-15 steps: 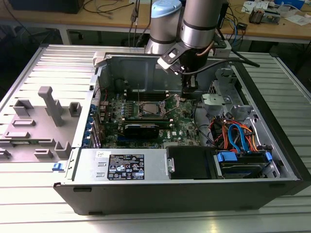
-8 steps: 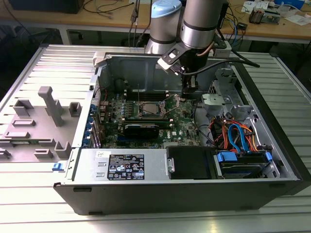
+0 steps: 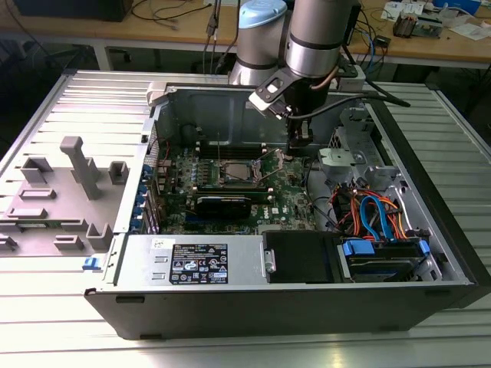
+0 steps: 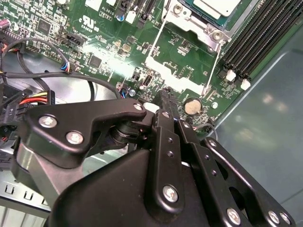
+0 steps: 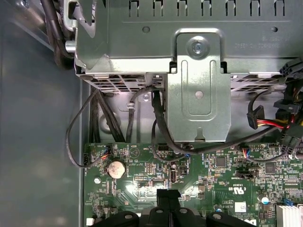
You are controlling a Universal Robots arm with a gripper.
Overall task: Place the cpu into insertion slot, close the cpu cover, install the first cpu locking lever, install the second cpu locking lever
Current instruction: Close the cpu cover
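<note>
Scene: an open computer case (image 3: 322, 303) lies on its side on the ribbed metal table (image 3: 69, 100), so the green board (image 5: 213, 175) faces up and the arm can reach it from above.
Cpu: the cpu (image 4: 215, 5) sits flat inside the insertion slot (image 4: 199, 22) with its silver top showing. This first step looks done.
Cover: the cpu cover (image 4: 173, 74) is not yet down. It seems to stand swung open from the edge of the slot toward the gripper, and the board is visible through its window.
Gripper: the gripper (image 4: 164, 97) hangs low over the board, just beside the free end of the cover and near the round coin battery (image 4: 192, 106). I judge it is placed there to work on the cover.
Fingers: pressed together with nothing between them, which suits pushing more than grasping.
Levers: I cannot tell the locking levers apart from the thin sides of the cover.
Contact: whether the fingers touch the cover is not clear.
</note>
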